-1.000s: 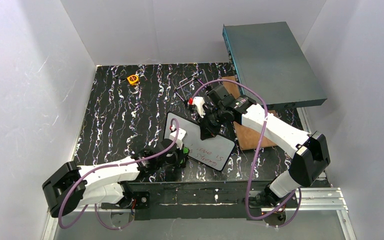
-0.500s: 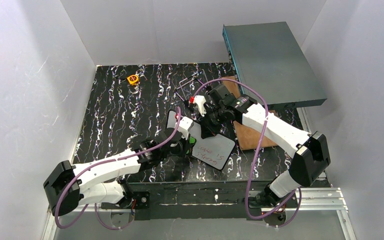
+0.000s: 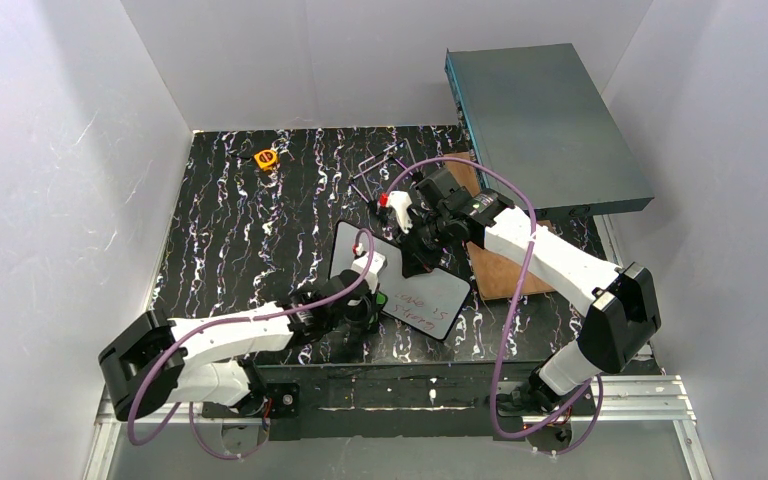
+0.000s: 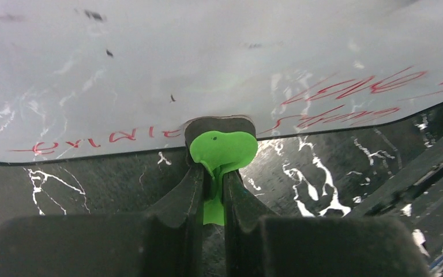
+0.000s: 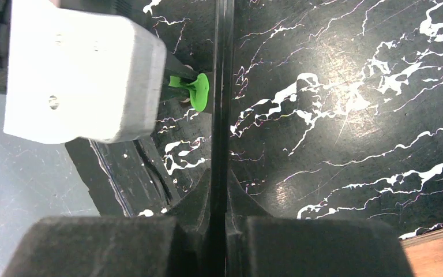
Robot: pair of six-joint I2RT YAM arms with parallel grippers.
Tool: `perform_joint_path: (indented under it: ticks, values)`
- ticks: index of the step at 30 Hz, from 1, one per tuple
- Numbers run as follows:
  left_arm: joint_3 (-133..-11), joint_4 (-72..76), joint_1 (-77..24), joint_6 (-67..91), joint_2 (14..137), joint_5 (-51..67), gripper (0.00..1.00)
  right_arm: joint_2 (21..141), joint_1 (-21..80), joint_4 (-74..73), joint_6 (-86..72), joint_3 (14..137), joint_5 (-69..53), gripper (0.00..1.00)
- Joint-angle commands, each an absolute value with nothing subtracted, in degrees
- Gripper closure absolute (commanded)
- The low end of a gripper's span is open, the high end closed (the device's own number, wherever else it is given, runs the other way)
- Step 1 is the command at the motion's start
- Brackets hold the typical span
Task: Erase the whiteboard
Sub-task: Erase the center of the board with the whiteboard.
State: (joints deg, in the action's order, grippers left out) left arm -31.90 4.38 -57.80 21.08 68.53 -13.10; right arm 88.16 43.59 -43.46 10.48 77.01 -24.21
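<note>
Top view: I see both arms meeting at the whiteboard (image 3: 440,295), near the middle of the black marbled worktop (image 3: 240,230), just left of a brown wooden board (image 3: 500,275). A grey-teal box (image 3: 545,120) sits at far right.
Left wrist view only: red handwriting (image 4: 352,92) runs along the board's near edge. The green eraser (image 4: 222,149), with a dark pad behind it, is pressed against that edge.
Right wrist view only: the board shows edge-on as a thin black line (image 5: 222,86), and the green eraser touches its left face.
Left arm (image 3: 230,335): stretched low from near left, wrist pointing at the board's near side.
Right arm (image 3: 550,255): elbow raised at near right, forearm reaching left, wrist bent down over the board's far part.
Left jaws: narrow, pinching the green eraser.
Right jaws: clamped on the board's thin edge.
Whiteboard look: white face, black frame, rounded corners, tilted. I cannot tell whether its near edge touches the worktop.
</note>
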Motion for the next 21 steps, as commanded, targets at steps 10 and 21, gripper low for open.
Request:
perform_joint_path:
  ticks: [10,21]
  values:
    - [-38.7,2.0,-57.7,17.9,66.5,-18.5,1.0,87.2,45.1,-42.0,12.6,77.0,-30.6,0.99]
    - [-43.1,-3.4,-51.8,13.0,61.4,-20.4,1.0,86.9,45.1,-42.0,12.6,76.9,-30.6,0.99]
